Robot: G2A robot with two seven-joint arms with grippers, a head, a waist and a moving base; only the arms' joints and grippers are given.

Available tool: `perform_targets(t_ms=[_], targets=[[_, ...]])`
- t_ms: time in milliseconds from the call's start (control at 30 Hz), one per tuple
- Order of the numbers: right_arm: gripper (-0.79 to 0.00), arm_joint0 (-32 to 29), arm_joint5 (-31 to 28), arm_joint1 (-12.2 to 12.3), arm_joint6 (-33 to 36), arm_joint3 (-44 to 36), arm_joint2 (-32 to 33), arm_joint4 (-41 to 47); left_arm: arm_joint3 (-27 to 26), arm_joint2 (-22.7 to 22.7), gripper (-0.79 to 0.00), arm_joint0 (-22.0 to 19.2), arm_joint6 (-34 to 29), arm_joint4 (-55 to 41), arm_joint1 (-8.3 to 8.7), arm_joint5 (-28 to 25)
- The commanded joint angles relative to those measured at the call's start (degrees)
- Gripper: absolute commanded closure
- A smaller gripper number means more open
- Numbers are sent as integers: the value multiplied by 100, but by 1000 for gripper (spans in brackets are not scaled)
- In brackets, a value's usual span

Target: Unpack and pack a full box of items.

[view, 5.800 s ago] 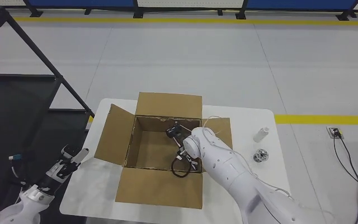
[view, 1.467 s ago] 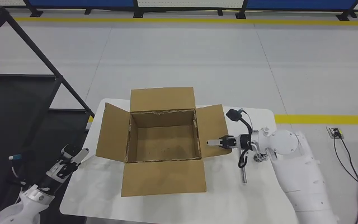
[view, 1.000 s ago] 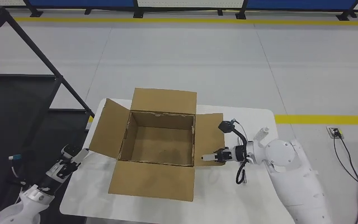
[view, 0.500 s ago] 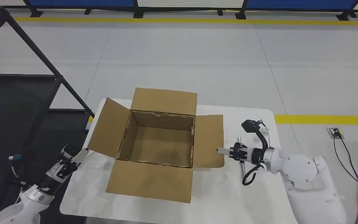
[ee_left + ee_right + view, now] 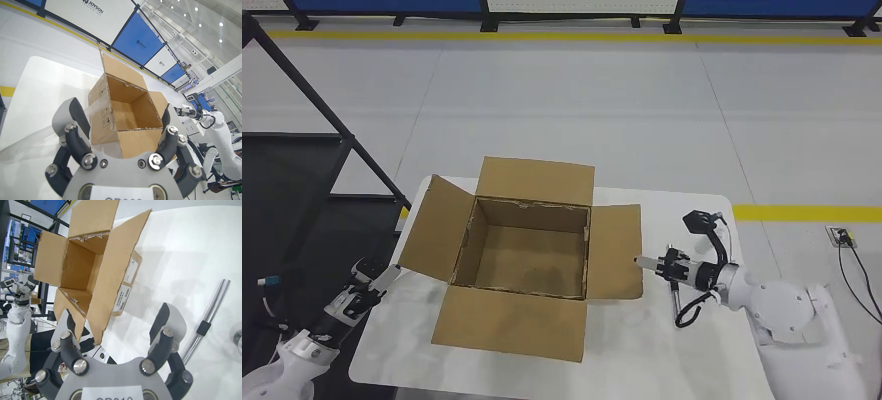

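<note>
An open cardboard box (image 5: 522, 265) stands mid-table with all its flaps spread; inside I see bare cardboard (image 5: 79, 264). My right gripper (image 5: 642, 263) hovers low just beyond the edge of the box's right flap (image 5: 615, 252), open, with nothing held. In its wrist view the right gripper (image 5: 117, 313) has that flap's corner (image 5: 94, 340) close to one finger. My left gripper (image 5: 372, 285) hangs open off the table's left edge; in its own view this left gripper (image 5: 122, 107) faces the box (image 5: 130, 113).
A metal rod (image 5: 209, 321) with a black band lies on the white table (image 5: 662, 350) to the right of the box, beside my right arm. A round metal piece (image 5: 236, 336) sits just past it. A black frame (image 5: 332, 130) stands left of the table.
My right arm has come out of the box and swung to its right side. The box shifted left and turned a little. In the last half second the gripper eased away from the flap.
</note>
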Motion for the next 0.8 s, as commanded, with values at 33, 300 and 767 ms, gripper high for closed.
perform_targets(t_ms=[33, 300, 767], targets=[[-785, 94, 493, 38, 234, -35, -127, -724, 0, 0, -785, 0, 0, 0, 0, 0], [-545, 309, 1720, 92, 688, 70, -578, -2521, 0, 0, -785, 0, 0, 0, 0, 0], [-320, 1078, 1869, -32, 1455, 1133, -1716, -3500, 0, 0, -785, 0, 0, 0, 0, 0]])
